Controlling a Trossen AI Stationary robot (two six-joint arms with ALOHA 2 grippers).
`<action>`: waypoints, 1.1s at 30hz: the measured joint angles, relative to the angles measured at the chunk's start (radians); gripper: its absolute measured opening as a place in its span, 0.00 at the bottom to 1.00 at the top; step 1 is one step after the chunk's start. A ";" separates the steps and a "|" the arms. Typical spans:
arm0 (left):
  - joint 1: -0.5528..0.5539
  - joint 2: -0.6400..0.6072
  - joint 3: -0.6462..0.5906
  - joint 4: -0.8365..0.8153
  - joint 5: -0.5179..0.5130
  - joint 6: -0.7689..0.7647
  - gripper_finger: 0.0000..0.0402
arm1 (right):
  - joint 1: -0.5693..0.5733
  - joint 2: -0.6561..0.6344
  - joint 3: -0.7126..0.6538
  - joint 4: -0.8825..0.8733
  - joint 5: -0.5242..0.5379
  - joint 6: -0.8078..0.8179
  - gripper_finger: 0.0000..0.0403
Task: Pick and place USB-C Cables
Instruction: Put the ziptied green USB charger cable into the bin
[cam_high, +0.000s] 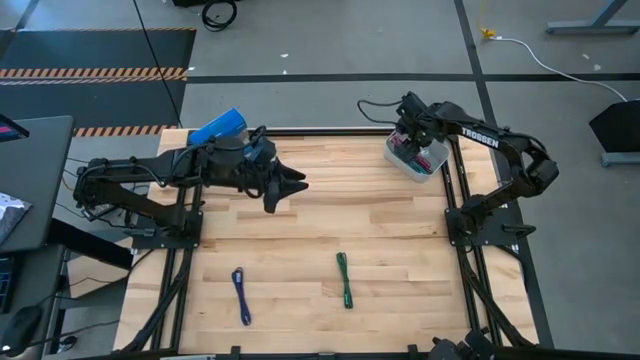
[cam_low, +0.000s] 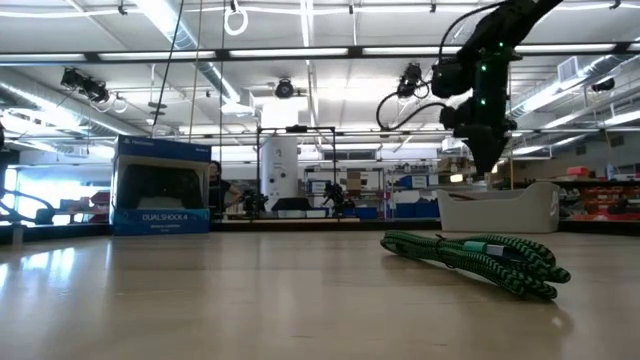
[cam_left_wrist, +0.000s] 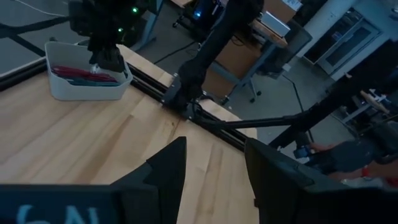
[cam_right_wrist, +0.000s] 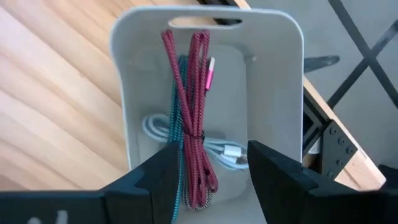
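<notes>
Wooden slats fill most of the high view, and at their upper right my right gripper (cam_high: 418, 150) hangs over the tray (cam_high: 392, 155), fingers apart and empty above the maroon cable (cam_right_wrist: 194, 124), which lies along the tray's length beside a teal cable (cam_right_wrist: 175, 134) and a pale cable (cam_right_wrist: 186, 138). My worry is that lifting away could snag a loop of the maroon bundle and drag it out, though it lies below the tips. Lower centre, the green cable (cam_high: 344, 279) runs almost straight up-down, the purple-blue cable (cam_high: 241, 296) to its left tilts slightly, while my left gripper (cam_high: 290, 187), fingers apart, waits upper left
</notes>
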 joint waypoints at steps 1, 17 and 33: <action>0.000 0.000 0.000 0.000 0.000 0.007 0.43 | 0.000 0.000 0.008 -0.003 -0.011 -0.001 0.48; 0.000 0.000 0.000 -0.004 -0.048 0.016 0.43 | 0.030 -0.042 0.076 -0.003 -0.049 0.056 0.48; 0.000 0.010 0.001 -0.011 -0.148 -0.003 0.43 | 0.155 -0.161 0.085 -0.041 -0.117 0.134 0.48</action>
